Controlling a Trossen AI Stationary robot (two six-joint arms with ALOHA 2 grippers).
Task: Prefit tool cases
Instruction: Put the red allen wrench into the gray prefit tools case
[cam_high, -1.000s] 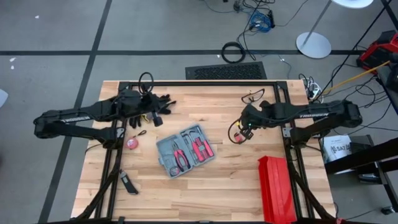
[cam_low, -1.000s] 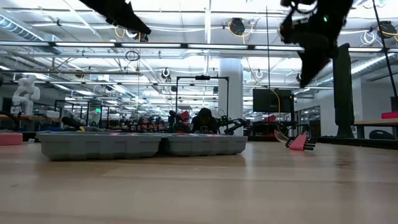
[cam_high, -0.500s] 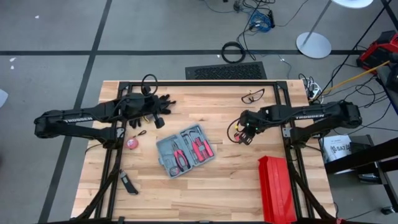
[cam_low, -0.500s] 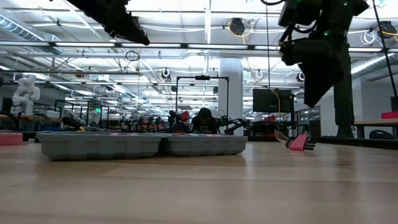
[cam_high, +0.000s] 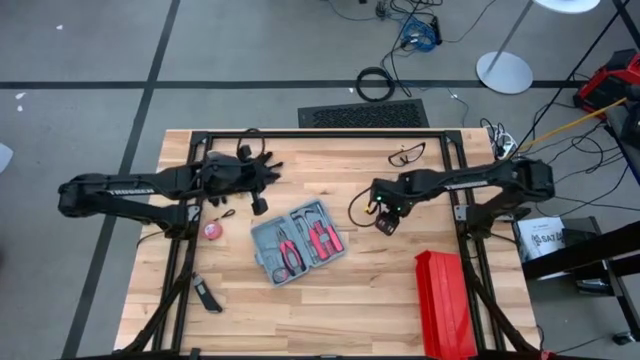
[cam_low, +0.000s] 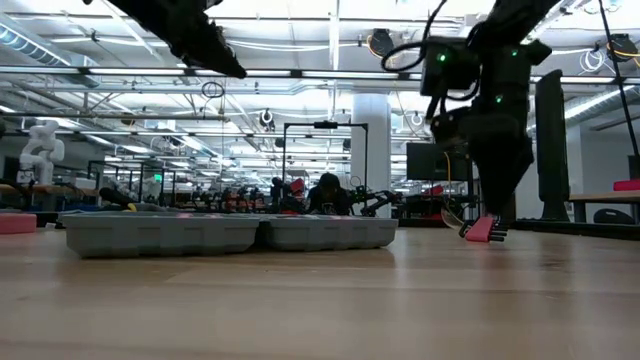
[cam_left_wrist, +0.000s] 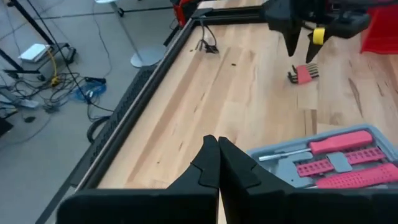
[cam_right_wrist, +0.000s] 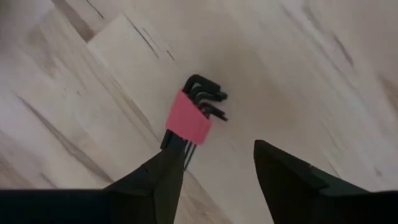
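Note:
The tool case (cam_high: 300, 241) lies open and flat on the table's middle, a grey tray with red-handled tools in it; it also shows in the low view (cam_low: 230, 232) and in the left wrist view (cam_left_wrist: 336, 163). To its right lies a set of black hex keys in a red holder (cam_right_wrist: 189, 117) (cam_left_wrist: 303, 73) (cam_low: 485, 230). My right gripper (cam_right_wrist: 217, 180) (cam_high: 385, 220) hangs open just above that set, pointing down, with nothing between its fingers. My left gripper (cam_left_wrist: 214, 158) (cam_high: 260, 203) is shut and empty in the air, beyond the case's far left corner.
A long red ribbed box (cam_high: 445, 300) stands at the near right. A round red tape measure (cam_high: 212, 230) and a black knife (cam_high: 207, 295) lie left of the case. Safety glasses (cam_high: 408, 153) lie near the far edge. Bare wood lies in front of the case.
My right gripper has come down toward the hex key set and a little toward the table's left, has tipped until it points down, and has opened. The case and the hex keys have stayed where they were.

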